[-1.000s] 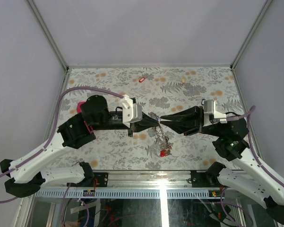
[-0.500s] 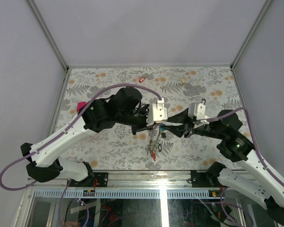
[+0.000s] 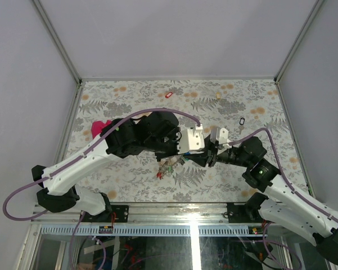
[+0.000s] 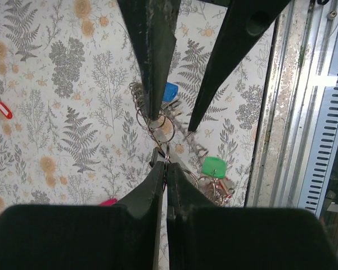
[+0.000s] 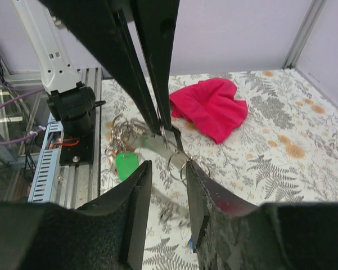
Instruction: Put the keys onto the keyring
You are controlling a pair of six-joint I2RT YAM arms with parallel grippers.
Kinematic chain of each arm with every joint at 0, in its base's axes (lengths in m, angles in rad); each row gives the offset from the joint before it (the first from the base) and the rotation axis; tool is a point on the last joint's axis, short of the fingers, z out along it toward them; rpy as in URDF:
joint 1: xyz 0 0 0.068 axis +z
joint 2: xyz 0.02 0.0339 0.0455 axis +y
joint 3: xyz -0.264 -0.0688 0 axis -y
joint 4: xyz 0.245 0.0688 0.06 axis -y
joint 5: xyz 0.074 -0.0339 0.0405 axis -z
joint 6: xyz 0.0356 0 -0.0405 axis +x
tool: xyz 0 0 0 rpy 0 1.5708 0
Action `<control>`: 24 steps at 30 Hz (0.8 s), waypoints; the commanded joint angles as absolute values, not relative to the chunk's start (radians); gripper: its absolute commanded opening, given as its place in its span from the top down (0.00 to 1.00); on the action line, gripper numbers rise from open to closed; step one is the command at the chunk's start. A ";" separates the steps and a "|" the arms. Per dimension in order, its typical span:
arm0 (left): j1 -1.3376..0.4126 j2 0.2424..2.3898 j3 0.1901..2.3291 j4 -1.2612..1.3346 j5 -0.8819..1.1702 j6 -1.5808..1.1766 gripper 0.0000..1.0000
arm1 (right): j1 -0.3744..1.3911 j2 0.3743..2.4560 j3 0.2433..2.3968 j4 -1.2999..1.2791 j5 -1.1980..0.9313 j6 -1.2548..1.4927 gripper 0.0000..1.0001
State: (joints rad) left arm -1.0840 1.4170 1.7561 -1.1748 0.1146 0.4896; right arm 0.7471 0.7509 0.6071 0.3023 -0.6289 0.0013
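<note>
The keyring (image 4: 157, 125), a bunch of thin wire rings with keys, hangs above the table from my left gripper (image 4: 165, 167), which is shut on it. Green (image 4: 213, 166) and blue (image 4: 170, 91) tags dangle from the bunch (image 3: 169, 166). My right gripper (image 5: 167, 167) faces the left gripper (image 5: 164, 132) and is open. Its fingertips (image 4: 152, 115) straddle the small rings (image 5: 177, 160) without pinching them. Loose keys lie far back on the table: a red-tagged one (image 3: 169, 95), a cream-tagged one (image 3: 219, 96) and a black-tagged one (image 3: 241, 121). In the top view the left gripper (image 3: 184, 158) and right gripper (image 3: 202, 158) meet nose to nose.
A magenta cloth (image 3: 99, 128) lies at the left, partly under the left arm, and shows behind the bunch as the magenta cloth (image 5: 211, 107). The table's metal front rail (image 4: 303, 112) runs close beside the hanging keys.
Both arms have carried the bunch leftward and toward the near edge. The left arm has stretched further right. The right gripper's jaws have widened from nearly closed to open.
</note>
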 commanded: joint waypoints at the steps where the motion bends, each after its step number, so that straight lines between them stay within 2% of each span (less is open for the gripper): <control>1: -1.098 1.421 1.800 -1.161 0.073 0.509 1.00 | 0.749 0.781 0.606 0.557 -0.669 0.059 0.63; 19: -1.104 1.409 1.786 -1.151 0.082 0.521 1.00 | 0.749 0.885 0.611 0.601 -0.749 0.082 0.71; 24: -1.106 1.411 1.787 -1.150 0.082 0.521 1.00 | 0.748 0.901 0.623 0.603 -0.764 0.087 0.78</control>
